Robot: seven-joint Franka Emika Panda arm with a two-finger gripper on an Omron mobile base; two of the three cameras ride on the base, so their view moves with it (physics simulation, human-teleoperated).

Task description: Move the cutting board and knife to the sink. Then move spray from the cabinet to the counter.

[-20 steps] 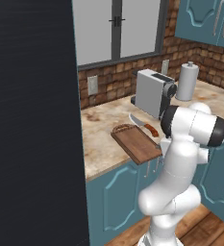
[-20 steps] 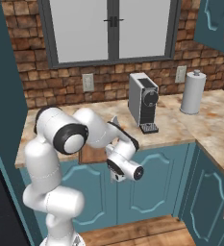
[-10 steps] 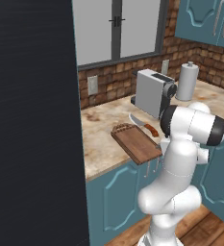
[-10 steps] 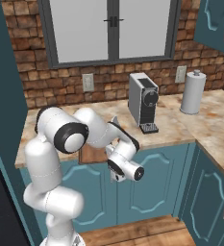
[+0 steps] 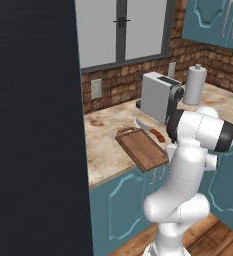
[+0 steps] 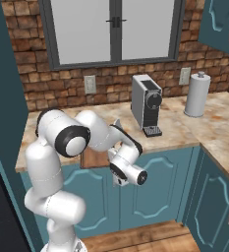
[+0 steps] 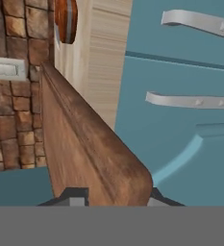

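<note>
Hiding jaws: cutting board point(image 7: 92, 153) edge.

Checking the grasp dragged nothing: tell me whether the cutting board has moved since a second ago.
No. The cutting board lies where it was, same gap to the coffee machine in the left base view.

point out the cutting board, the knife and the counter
cutting board point(image 5: 143, 149), left base view, middle of its top face
knife point(image 5: 158, 135), left base view, on its reddish handle
counter point(image 5: 100, 150), left base view, bare top left of the board
</note>
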